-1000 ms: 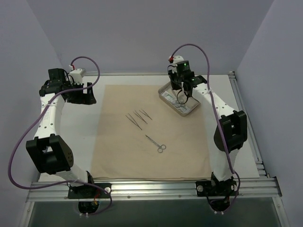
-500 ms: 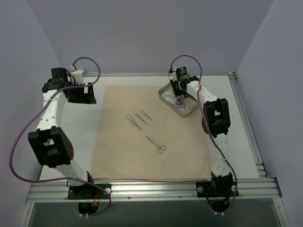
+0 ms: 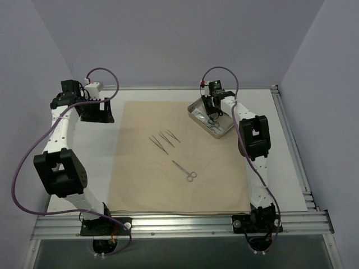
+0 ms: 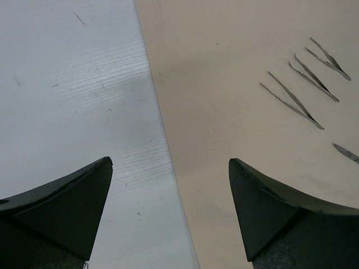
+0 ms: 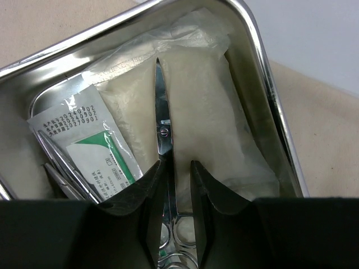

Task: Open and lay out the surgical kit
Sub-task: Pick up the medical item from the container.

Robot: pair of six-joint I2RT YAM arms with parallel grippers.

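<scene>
My right gripper (image 5: 178, 166) hung over the shiny rectangular steel tray (image 5: 263, 67), jaws narrowed astride the silvery pair of scissors (image 5: 162, 131) lying in it. Whether they pinched it, I couldn't tell. Its long axis ran straight out between my fingers. My wide-open left gripper (image 4: 170, 162) sat well left of the tray.
</scene>
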